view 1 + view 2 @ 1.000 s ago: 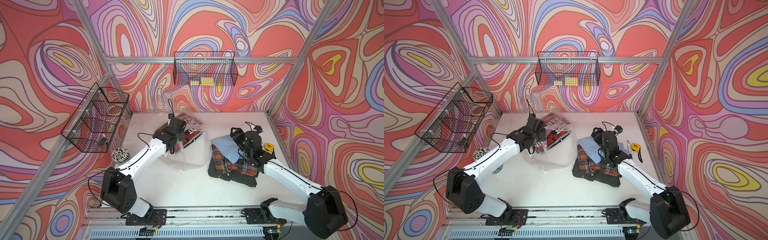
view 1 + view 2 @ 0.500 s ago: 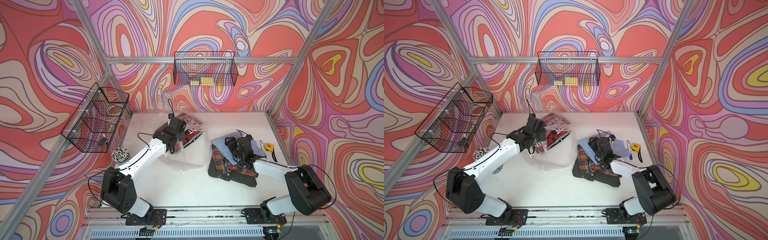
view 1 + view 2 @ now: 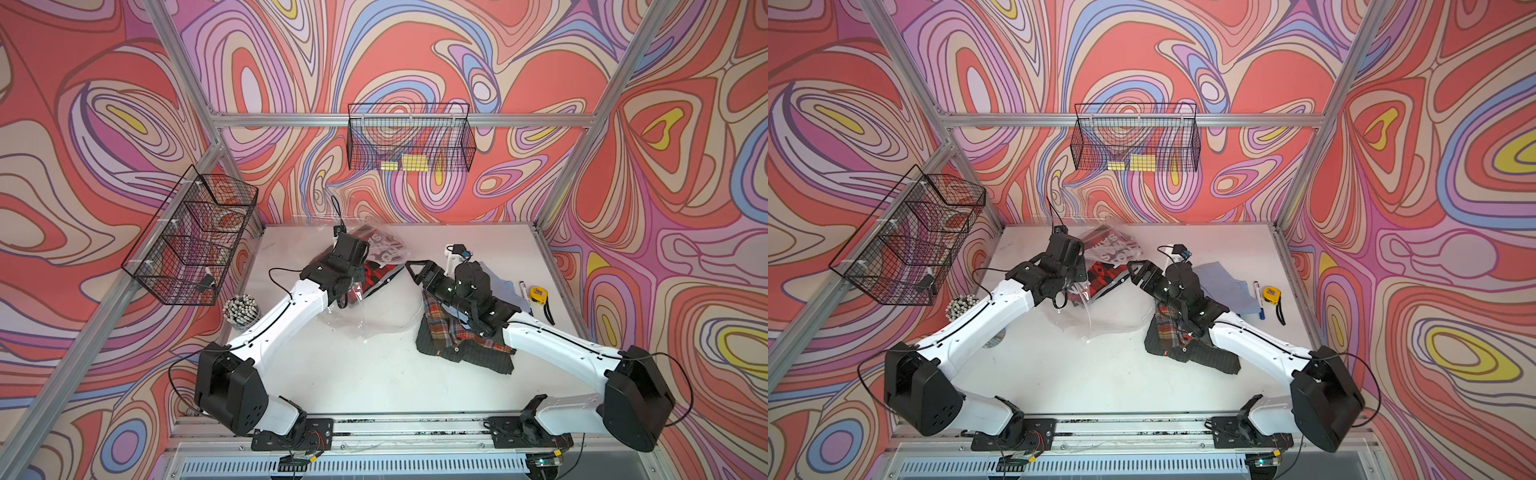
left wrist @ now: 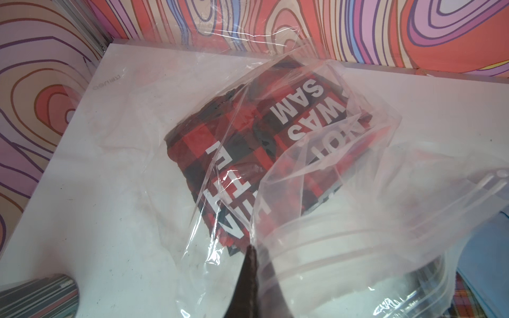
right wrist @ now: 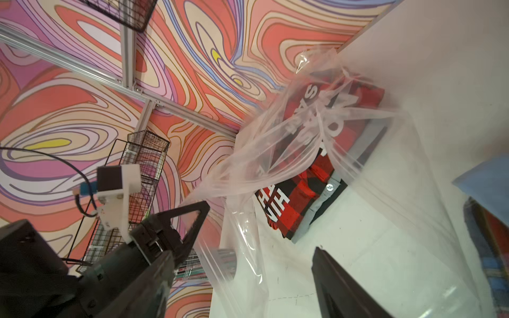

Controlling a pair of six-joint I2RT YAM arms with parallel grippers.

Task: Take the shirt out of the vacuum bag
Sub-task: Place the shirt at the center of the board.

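Between closed left fingers, vacuum bag film; open right fingers near it.

Folded red-black checked shirt inside clear crinkly plastic vacuum bag, rear-centre on white tabletop; crumpled plaid cloth heap to its right

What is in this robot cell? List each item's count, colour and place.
vacuum bag: one, clear, table's far middle
shirt: one, red-black check, inside vacuum bag
clothes heap: one, plaid and dark, table's right half
cloth: one, pale blue, beside clothes heap
marker: one, white-blue, beside cloth
tape measure: one, yellow, beside marker
cup of sticks: one, grey-white, table's left edge
wire baskets: two, black, on walls
table: one, white
left pincer: black, shut on vacuum bag
right pincer: black, open, near vacuum bag
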